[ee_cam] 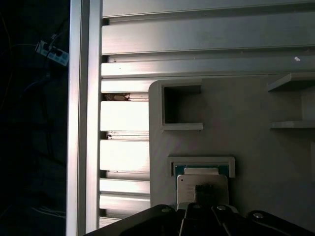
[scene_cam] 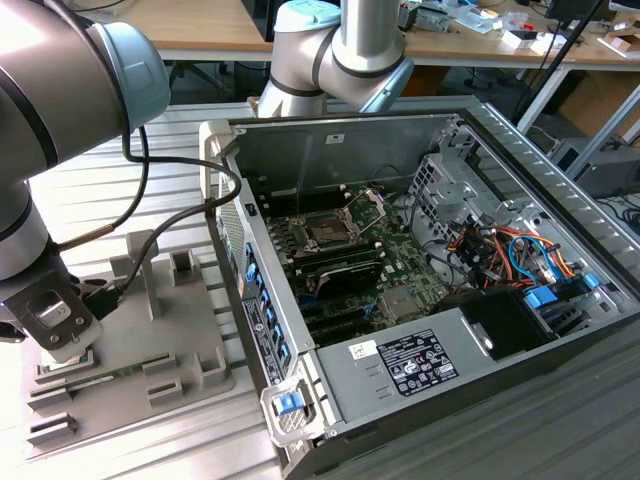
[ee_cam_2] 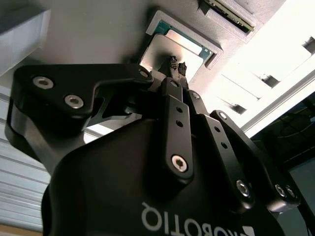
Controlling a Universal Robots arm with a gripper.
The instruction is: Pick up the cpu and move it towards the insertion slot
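Cpu (ee_cam_2: 160,49), a flat silvery square, lies in a shallow walled pocket of the grey plastic tray (ee_cam_2: 98,29), close to one of the tray's edges. A thin strip of its green edge shows against the pocket wall in both wrist views. The gripper (ee_cam_2: 178,65) hangs right over it with its black fingers (ee_cam_2: 172,113) drawn nearly together. The tips come down at the middle of the chip's top, leaving only a sliver of gap between them. Whether they actually pinch anything there cannot be made out, because the gripper body cuts off the near part of the cpu (ee_cam: 219,187) in the first wrist view and covers one corner in the second. A long thin green memory stick (ee_cam_2: 229,14) lies in another recess of the tray, cropped by the picture edge. In the exterior view the tray (scene_cam: 190,340) sits on the slatted aluminium worktop (scene_cam: 120,200), toward the exterior view's left, just beside the open computer case (scene_cam: 330,150). The arm's wrist (scene_cam: 55,315) stands low over the tray's outer edge and hides the chip and the fingertips beneath it. The insertion slot (scene_cam: 326,230), a square socket with a dark centre and a shiny frame, sits on the green motherboard (scene_cam: 400,290) inside the case, well apart from the gripper. Its lever is too fine to make out.
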